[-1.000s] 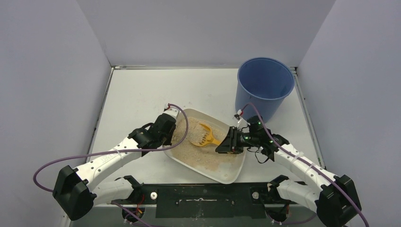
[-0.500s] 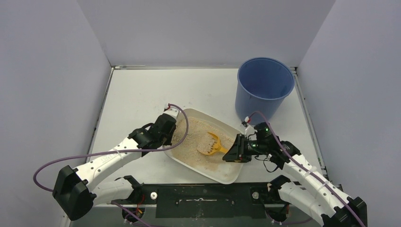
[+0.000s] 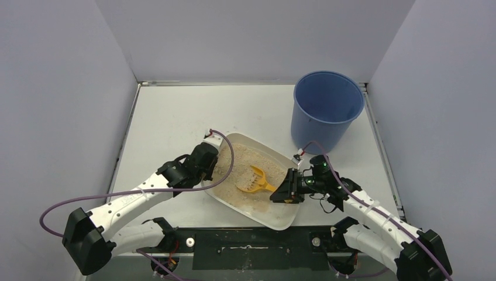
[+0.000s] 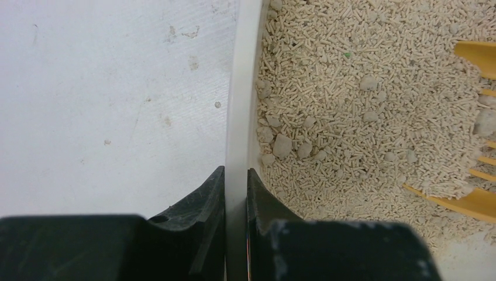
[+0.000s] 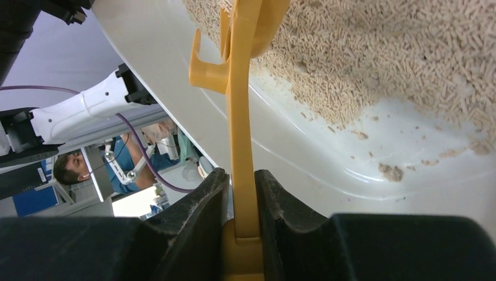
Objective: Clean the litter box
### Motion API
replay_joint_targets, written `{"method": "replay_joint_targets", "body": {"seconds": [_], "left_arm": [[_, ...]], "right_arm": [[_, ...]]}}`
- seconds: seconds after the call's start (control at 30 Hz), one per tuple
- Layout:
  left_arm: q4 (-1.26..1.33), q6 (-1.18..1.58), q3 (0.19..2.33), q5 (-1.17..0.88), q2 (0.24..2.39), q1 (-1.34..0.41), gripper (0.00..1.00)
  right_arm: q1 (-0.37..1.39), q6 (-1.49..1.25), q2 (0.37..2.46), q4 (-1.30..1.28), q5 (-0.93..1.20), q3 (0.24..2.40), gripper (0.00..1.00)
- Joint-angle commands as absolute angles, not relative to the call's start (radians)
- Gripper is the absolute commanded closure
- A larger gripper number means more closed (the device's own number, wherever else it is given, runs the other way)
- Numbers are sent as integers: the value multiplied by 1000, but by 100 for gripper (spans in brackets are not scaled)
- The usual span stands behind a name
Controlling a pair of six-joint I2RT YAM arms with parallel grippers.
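The litter box (image 3: 282,220) is an off-white tray of beige pellet litter lying at an angle in front of the arms. My left gripper (image 3: 209,170) is shut on its left rim (image 4: 240,88), one finger outside the wall and one inside, as the left wrist view (image 4: 236,171) shows. My right gripper (image 3: 279,194) is shut on the handle of the orange slotted scoop (image 3: 252,180). The handle (image 5: 241,117) runs straight up between its fingers (image 5: 241,172). The scoop's head (image 4: 475,202) rests in the litter with pellets and pale clumps on it. The tray's right end is bare plastic (image 5: 409,170).
A tall blue bucket (image 3: 326,108) stands at the back right, just beyond the tray's far corner. Grey walls close in the table on three sides. A purple cable (image 3: 225,167) loops over the left wrist above the litter.
The right gripper dragged the scoop from the tray's middle toward its near right side, then shifted it slightly left. The left gripper kept its hold on the rim.
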State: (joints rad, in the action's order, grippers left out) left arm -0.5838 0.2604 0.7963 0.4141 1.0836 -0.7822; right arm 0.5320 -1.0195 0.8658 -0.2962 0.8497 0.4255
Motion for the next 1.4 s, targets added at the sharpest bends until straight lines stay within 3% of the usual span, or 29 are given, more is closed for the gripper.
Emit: {"method": "replay_joint_targets", "body": {"seconds": [0.0, 0.37, 0.87, 1.1, 1.37], "left_arm": [[-480, 185, 862, 376, 1013, -817, 100], [-486, 125, 928, 276, 964, -852, 100], [-499, 105, 977, 271, 909, -864, 100], [-523, 208, 877, 395, 905, -861, 100], [-476, 306, 805, 379, 948, -823, 100]], "right_arm": [[538, -1076, 943, -70, 828, 395, 100], [550, -1173, 1156, 401, 802, 371, 100], [584, -1182, 1375, 803, 828, 372, 100], [584, -1152, 1328, 824, 823, 350, 100], [584, -1130, 1229, 786, 818, 314, 100]]}}
